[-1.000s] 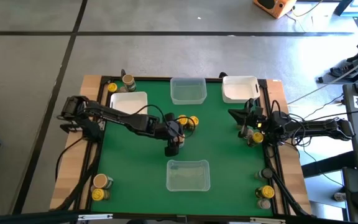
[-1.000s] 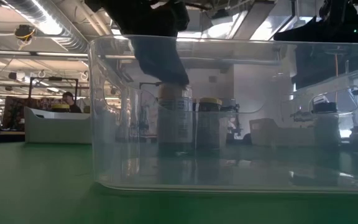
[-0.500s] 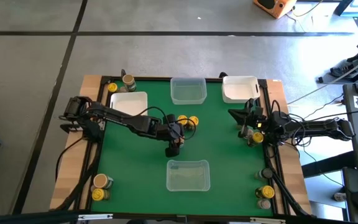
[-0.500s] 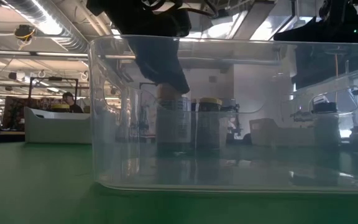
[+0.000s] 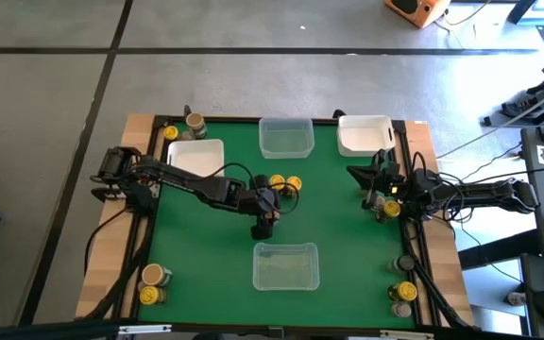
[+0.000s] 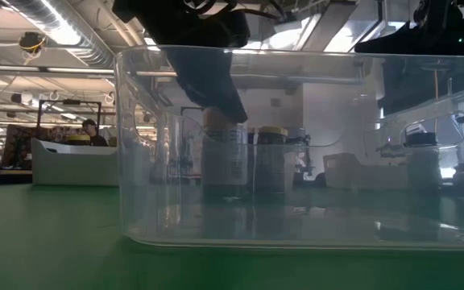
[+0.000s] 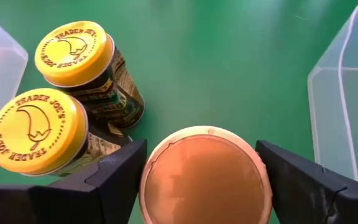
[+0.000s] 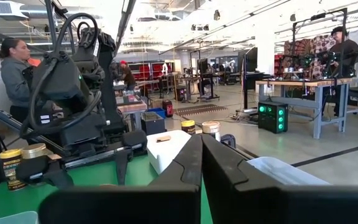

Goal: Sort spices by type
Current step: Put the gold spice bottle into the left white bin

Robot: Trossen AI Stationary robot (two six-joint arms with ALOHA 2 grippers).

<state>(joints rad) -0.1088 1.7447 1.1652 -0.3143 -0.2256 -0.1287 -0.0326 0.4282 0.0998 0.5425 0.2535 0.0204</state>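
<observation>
Left wrist view: pinkish-brown-lidded spice jar sits between the left gripper's parted jaws.

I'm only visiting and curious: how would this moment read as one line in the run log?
left gripper: around pinkish-brown-lidded jar, mid-table | two yellow-lidded jars beside it | right gripper: shut, parked at right edge

The left claw has slid a tiny bit toward the near side of the table since a second ago. In the low view it also sits a little lower over the brown-lidded jar, so less of the jar's top shows under it. The jar itself has hardly moved, and the claw's fingers stand on either side of its lid.
</observation>
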